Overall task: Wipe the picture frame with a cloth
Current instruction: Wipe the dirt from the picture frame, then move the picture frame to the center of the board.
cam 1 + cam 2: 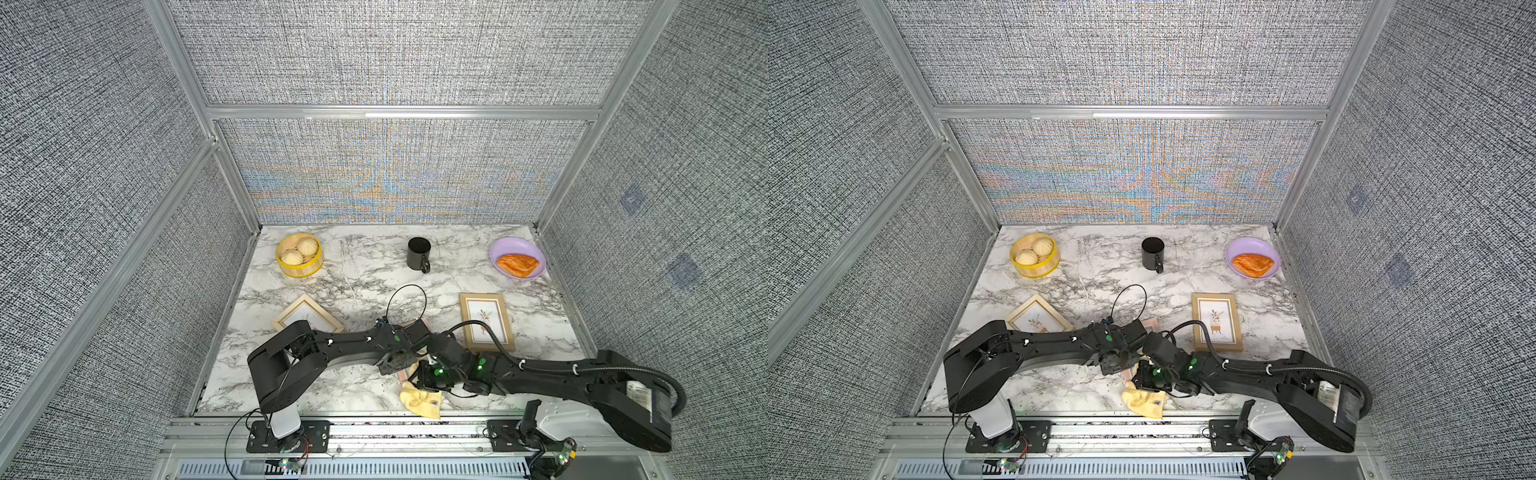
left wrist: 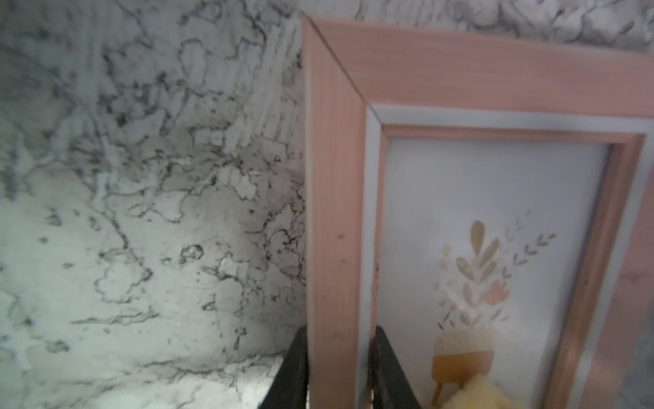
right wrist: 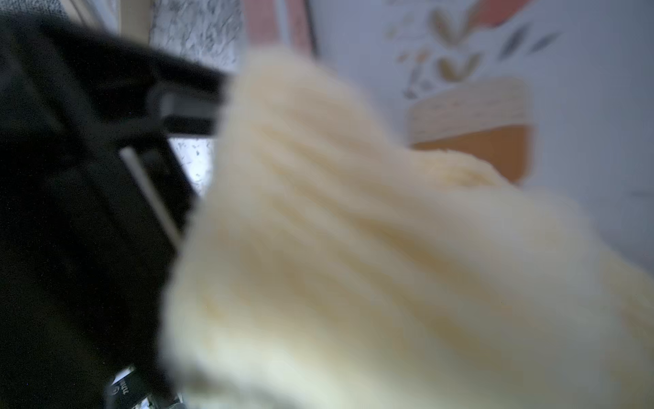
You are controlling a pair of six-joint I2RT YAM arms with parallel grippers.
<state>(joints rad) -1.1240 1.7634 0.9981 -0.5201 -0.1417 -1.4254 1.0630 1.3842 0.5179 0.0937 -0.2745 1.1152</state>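
Note:
A pink-railed picture frame [image 2: 336,177] with a plant print lies flat on the marble table, and my left gripper [image 2: 339,350] is shut on its side rail, one finger at the outer edge and one at the inner edge. In both top views the arms hide most of it; only a pink strip [image 1: 1128,374] shows. The pale yellow cloth [image 3: 354,248] fills the right wrist view and hides the jaws there. It lies against the print's glass [image 3: 584,106]. In a top view the cloth [image 1: 419,400] hangs from my right gripper [image 1: 424,380], which is shut on it, just beside the left gripper [image 1: 395,365].
Two more framed prints lie flat, one at the left [image 1: 305,318] and one at the right [image 1: 486,322]. At the back stand a bamboo steamer with buns [image 1: 299,254], a black mug [image 1: 419,252] and a purple plate [image 1: 505,245] with an orange pastry. The table's front edge is just below the cloth.

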